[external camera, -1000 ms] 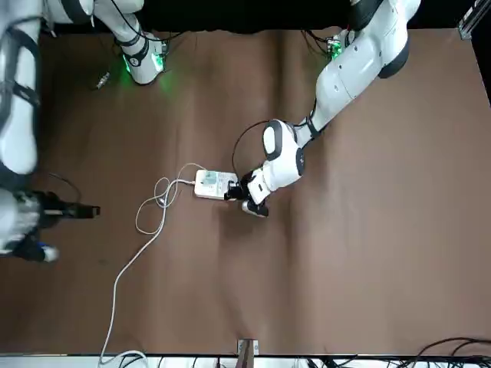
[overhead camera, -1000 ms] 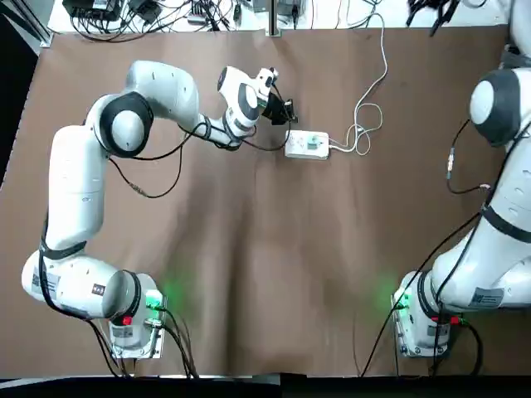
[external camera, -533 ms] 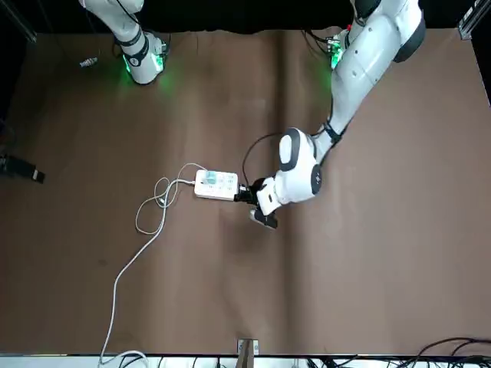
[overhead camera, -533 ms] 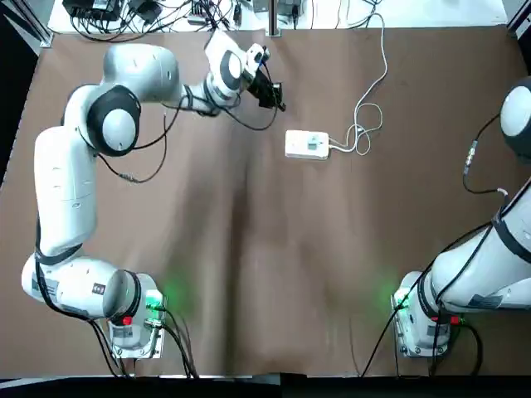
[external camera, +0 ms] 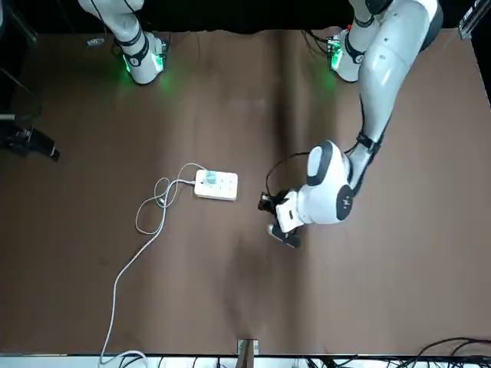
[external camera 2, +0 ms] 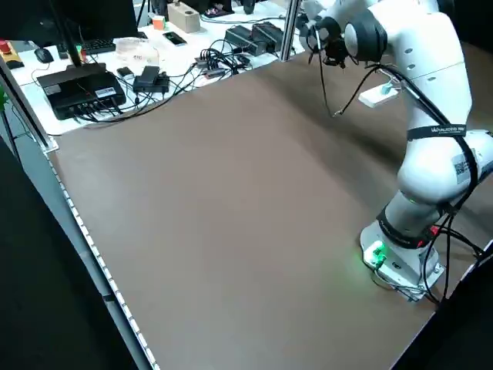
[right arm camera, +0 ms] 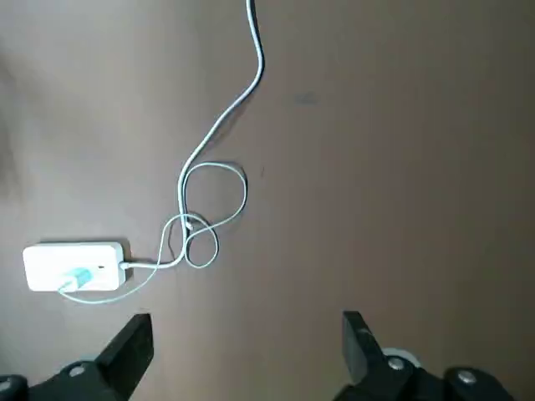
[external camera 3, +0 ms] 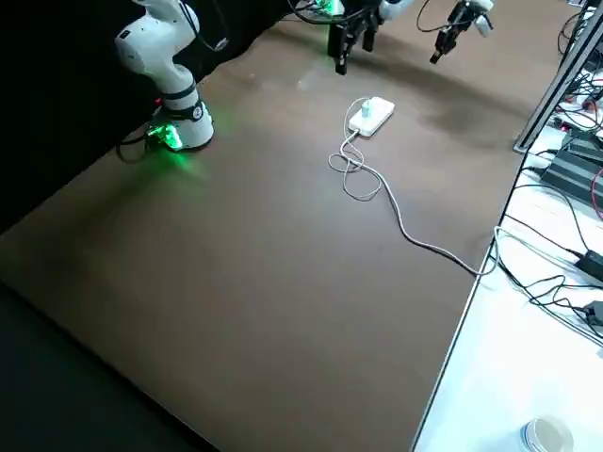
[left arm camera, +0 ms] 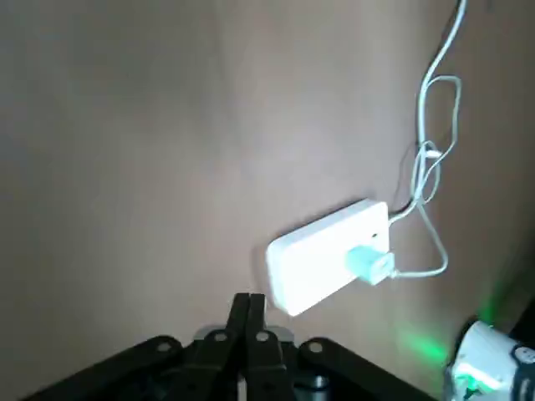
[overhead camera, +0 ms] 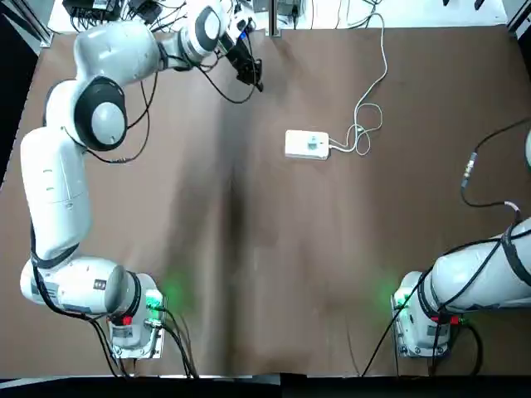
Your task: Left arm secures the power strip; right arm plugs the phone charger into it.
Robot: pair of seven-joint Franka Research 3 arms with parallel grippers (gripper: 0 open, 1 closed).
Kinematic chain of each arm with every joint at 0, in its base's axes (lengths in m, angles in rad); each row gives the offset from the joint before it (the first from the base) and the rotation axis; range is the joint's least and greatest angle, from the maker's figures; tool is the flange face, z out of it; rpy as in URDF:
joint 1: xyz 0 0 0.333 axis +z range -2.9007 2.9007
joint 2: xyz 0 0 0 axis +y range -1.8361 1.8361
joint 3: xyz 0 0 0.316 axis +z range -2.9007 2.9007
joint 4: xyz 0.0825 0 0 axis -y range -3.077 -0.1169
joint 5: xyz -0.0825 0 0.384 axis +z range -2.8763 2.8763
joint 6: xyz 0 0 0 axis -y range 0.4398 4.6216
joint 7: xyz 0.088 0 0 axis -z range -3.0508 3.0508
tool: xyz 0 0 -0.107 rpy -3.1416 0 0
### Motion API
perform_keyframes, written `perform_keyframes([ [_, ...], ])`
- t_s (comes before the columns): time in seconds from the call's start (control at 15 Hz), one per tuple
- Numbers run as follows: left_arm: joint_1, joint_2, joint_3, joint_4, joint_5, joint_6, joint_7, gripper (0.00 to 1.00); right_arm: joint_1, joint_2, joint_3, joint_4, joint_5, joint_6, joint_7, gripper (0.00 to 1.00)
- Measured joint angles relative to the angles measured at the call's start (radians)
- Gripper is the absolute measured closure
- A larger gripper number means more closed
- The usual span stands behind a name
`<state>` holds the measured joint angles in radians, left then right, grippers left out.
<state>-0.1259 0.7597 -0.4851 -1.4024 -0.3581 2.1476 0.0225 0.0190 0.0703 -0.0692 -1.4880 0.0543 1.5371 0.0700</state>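
My closed left claw point(left arm camera: 250, 297) has drawn clear of the power strip point(left arm camera: 313, 255). My open right claw point(right arm camera: 248, 321) hangs aside; charger point(left arm camera: 370, 263) seated, task likely done.

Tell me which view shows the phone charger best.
The left wrist view: the phone charger appears large, seated on the power strip. The right wrist and front views show it smaller, the right side view as a tiny teal block; the top view barely, and the left side view not distinctly.
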Motion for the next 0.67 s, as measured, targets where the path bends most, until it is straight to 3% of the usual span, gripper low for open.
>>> perform_keyframes([
  [0.2, 0.001, -0.060, 0.027, 0.007, 0.123, -0.081, -0.038, 0.90, 0.006, -0.028, 0.001, -0.014, -0.001, -0.003, 0.000, 0.00],
  [0.33, 0.048, -0.165, 0.050, 0.008, 0.208, -0.218, -0.047, 0.70, 0.018, -0.038, 0.004, -0.010, -0.001, -0.010, -0.001, 0.00],
  [0.4, 0.071, -0.195, 0.051, 0.008, 0.236, -0.258, -0.044, 0.70, 0.019, -0.039, 0.005, -0.005, -0.001, -0.017, -0.001, 0.00],
  [0.67, 0.151, -0.313, 0.055, 0.007, 0.348, -0.335, -0.050, 0.37, 0.019, -0.042, 0.004, 0.008, -0.002, -0.028, -0.001, 0.00],
])
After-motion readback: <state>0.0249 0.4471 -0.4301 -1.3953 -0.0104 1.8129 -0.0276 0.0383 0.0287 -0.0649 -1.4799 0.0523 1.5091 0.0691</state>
